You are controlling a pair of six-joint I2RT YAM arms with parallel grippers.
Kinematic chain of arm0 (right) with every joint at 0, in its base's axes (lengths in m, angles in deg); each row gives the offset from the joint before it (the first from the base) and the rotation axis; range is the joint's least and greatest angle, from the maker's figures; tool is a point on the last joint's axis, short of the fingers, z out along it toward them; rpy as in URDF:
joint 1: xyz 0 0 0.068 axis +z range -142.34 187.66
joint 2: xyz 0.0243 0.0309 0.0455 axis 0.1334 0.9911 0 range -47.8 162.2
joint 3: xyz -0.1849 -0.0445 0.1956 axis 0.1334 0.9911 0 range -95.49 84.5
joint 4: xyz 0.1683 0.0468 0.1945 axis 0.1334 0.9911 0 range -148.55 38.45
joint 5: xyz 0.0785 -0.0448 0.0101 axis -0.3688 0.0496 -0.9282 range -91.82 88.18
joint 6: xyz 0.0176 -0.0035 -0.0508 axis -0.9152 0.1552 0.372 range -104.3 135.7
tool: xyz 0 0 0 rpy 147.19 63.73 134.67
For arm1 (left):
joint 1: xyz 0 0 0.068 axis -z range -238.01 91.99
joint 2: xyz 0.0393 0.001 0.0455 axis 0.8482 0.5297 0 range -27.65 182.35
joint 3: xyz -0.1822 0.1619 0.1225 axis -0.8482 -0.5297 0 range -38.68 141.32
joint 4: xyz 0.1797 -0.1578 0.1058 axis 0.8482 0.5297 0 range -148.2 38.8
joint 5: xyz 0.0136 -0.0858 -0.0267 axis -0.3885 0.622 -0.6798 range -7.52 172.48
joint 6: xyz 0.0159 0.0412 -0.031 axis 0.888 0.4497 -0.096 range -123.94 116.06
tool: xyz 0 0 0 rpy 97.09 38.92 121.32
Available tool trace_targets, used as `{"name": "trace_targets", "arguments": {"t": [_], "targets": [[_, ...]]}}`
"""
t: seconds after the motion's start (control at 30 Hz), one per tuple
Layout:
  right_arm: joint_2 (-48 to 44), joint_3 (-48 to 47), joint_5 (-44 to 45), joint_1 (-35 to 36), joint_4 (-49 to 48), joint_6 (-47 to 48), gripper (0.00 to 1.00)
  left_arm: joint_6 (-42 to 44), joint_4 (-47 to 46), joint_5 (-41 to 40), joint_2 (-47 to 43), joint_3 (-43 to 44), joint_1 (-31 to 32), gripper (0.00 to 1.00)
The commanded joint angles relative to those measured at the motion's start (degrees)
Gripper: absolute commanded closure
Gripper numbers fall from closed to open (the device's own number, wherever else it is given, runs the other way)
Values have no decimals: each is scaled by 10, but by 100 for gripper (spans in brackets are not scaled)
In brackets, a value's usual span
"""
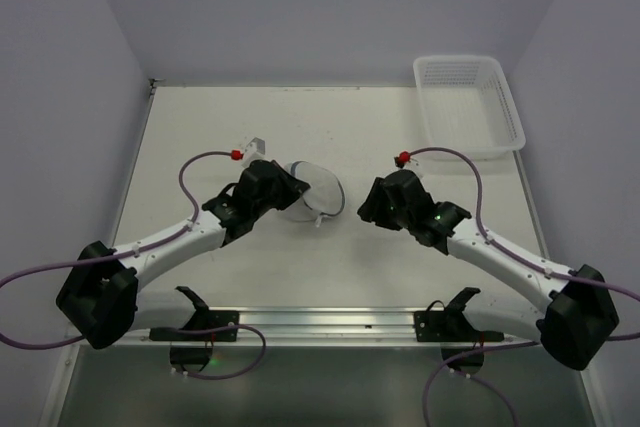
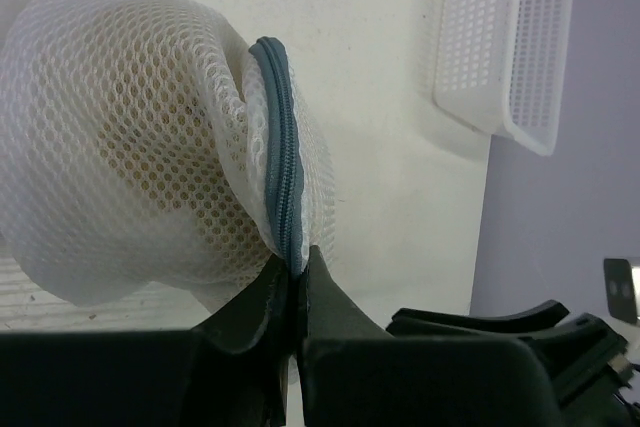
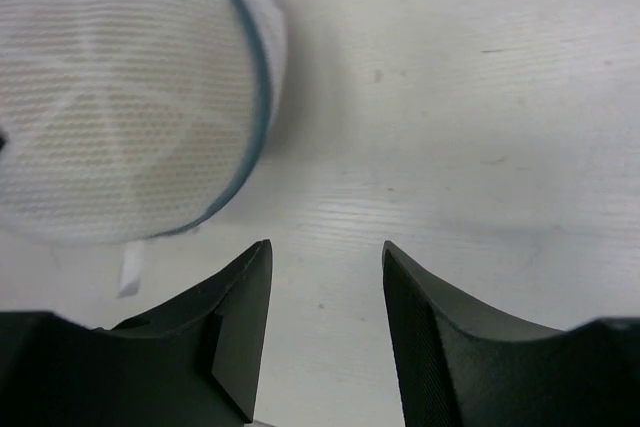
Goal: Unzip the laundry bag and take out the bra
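Observation:
The laundry bag (image 1: pixel 318 190) is a small round white mesh pouch with a dark rim, held up over mid-table. In the left wrist view the laundry bag (image 2: pixel 130 137) bulges, with a grey-blue zipper (image 2: pixel 280 147) running down its edge; something tan shows faintly through the mesh. My left gripper (image 2: pixel 296 265) is shut on the zipper edge of the bag. My right gripper (image 3: pixel 326 252) is open and empty, just right of the laundry bag (image 3: pixel 110 87), apart from it. A white tag (image 3: pixel 130 269) sticks out under the bag.
A white plastic lattice basket (image 1: pixel 470 105) stands at the back right; it also shows in the left wrist view (image 2: pixel 510 37). Walls close the table at left, back and right. A metal rail (image 1: pixel 320 325) runs along the near edge.

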Motion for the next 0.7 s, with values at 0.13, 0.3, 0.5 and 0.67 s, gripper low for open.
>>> {"name": "trace_targets", "arguments": {"t": [0.13, 0.3, 0.5, 0.67], "targets": [[-44, 24, -137, 18, -153, 106, 52, 20, 2, -25, -6, 25, 4, 100], [16, 8, -184, 54, -214, 128, 55, 10, -3, -9, -4, 31, 4, 100], [66, 47, -251, 54, -331, 149, 62, 9, 7, -3, -13, 37, 4, 100], [78, 82, -259, 54, -385, 174, 61, -4, 8, 4, -23, 28, 3, 100]]}}
